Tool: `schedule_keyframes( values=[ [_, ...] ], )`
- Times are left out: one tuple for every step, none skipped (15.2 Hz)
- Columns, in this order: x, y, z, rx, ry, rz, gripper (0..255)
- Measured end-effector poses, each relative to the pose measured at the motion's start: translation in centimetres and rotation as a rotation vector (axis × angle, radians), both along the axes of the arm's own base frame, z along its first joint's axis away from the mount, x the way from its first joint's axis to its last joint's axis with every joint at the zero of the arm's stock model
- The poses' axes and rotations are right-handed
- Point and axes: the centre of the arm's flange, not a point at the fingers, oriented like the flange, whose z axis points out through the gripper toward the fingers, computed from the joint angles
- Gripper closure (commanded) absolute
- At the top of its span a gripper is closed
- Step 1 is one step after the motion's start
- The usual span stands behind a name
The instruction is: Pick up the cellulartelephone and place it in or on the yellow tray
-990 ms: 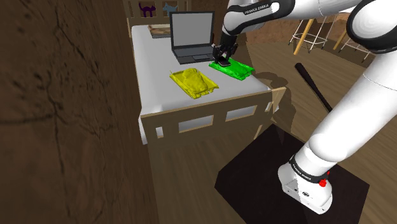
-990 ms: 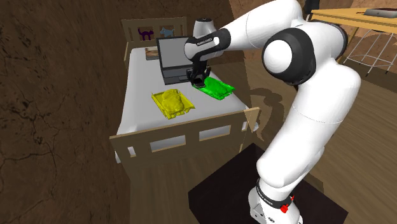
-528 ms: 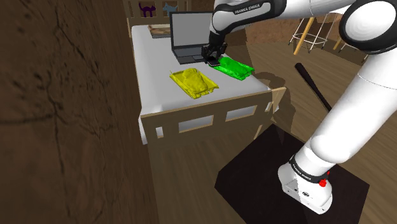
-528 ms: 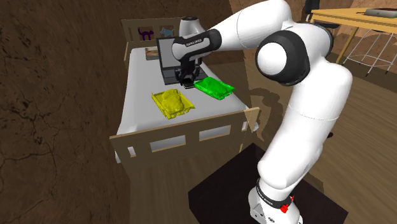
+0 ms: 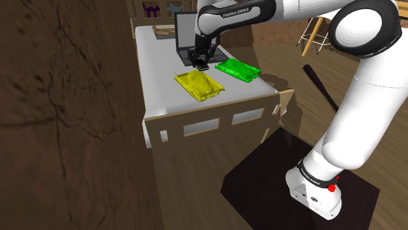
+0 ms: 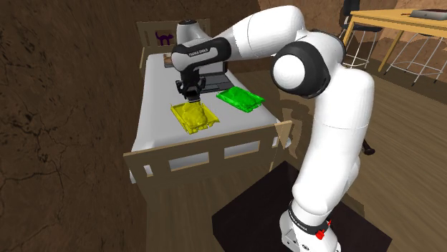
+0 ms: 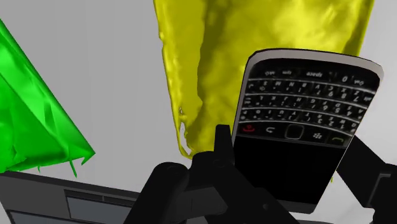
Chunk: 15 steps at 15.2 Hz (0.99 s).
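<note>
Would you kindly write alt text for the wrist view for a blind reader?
A black keypad phone is clasped between the black fingers, with a yellow tray beyond on a pale surface and a green tray nearby.
</note>
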Motion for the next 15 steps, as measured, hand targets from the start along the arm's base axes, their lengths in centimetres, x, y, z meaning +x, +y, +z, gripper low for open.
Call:
schedule_keyframes(
  values=[
    [0.1, 0.2, -0.4, 0.0, 0.0, 0.0, 255],
    [0.2, 0.2, -0.9, 0.0, 0.0, -0.001, 255],
    [0.2, 0.3, -1.5, 0.0, 0.0, -0.001, 255],
    [0.3, 0.4, -2.1, 0.0, 0.0, -0.001, 255],
    [0.3, 0.4, -2.5, 0.0, 0.0, -0.001, 255],
    [0.3, 0.5, -3.1, 0.0, 0.0, -0.001, 255],
    [0.3, 0.5, -3.6, 0.0, 0.0, -0.001, 255],
    [0.2, 0.4, -4.1, 0.0, 0.0, -0.001, 255],
    [0.2, 0.5, -4.7, 0.0, 0.0, -0.001, 255],
    [0.2, 0.4, -5.2, 0.0, 0.0, -0.001, 255],
    [0.2, 0.5, -5.8, 0.0, 0.0, -0.001, 255],
    [0.2, 0.5, -6.2, 0.0, 0.0, -0.001, 255],
    [0.2, 0.5, -6.6, 0.0, 0.0, -0.001, 255],
    [0.2, 0.4, -6.8, 0.0, 0.0, -0.001, 255],
    [0.2, 0.4, -6.9, 0.0, 0.0, -0.001, 255]
  ],
)
